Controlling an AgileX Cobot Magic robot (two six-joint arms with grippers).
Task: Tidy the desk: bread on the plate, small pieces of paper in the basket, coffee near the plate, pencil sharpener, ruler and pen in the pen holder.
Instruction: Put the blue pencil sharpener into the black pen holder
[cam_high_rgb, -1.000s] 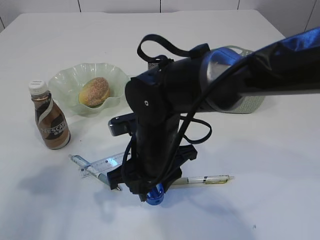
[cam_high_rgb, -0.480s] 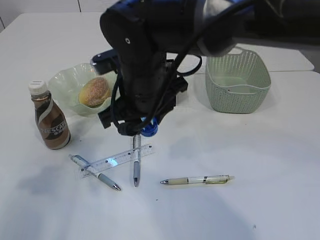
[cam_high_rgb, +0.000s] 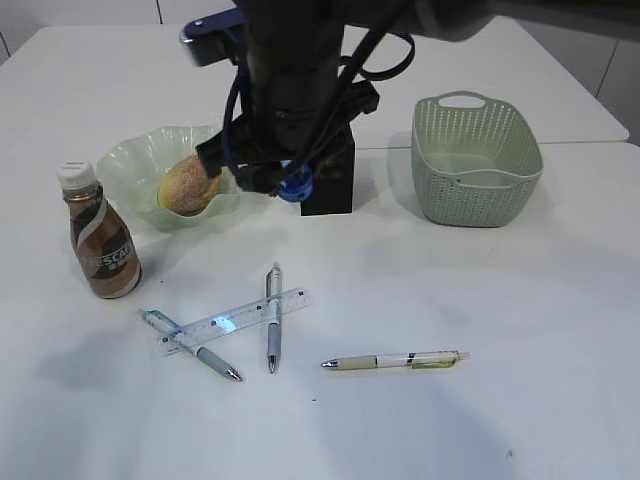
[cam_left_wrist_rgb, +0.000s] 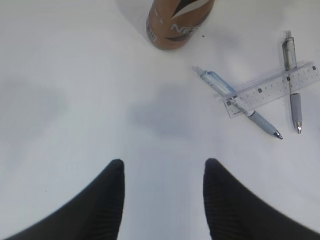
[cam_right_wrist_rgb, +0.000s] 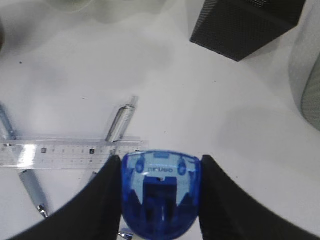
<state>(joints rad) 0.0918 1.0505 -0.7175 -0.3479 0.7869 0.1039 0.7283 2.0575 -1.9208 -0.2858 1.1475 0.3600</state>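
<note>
The blue pencil sharpener (cam_right_wrist_rgb: 159, 192), held across its rounded sides in the right jaws above the tabletop (cam_high_rgb: 520, 330) near the pen holder (cam_high_rgb: 330, 185), looks light, hard and slippery; left jaws stand open, empty.

You see a matt white desk (cam_high_rgb: 560, 330). The sharpener (cam_right_wrist_rgb: 160, 192) is glossy translucent blue plastic. The ruler (cam_high_rgb: 235, 322) is clear plastic with printed marks. The holder (cam_right_wrist_rgb: 245, 25) is black mesh, metal by its look. The basket (cam_high_rgb: 476, 160) is matt perforated plastic; the plate (cam_high_rgb: 135, 165) is translucent and glossy. The bread (cam_high_rgb: 188, 184) has a rough, speckled crust.
</note>
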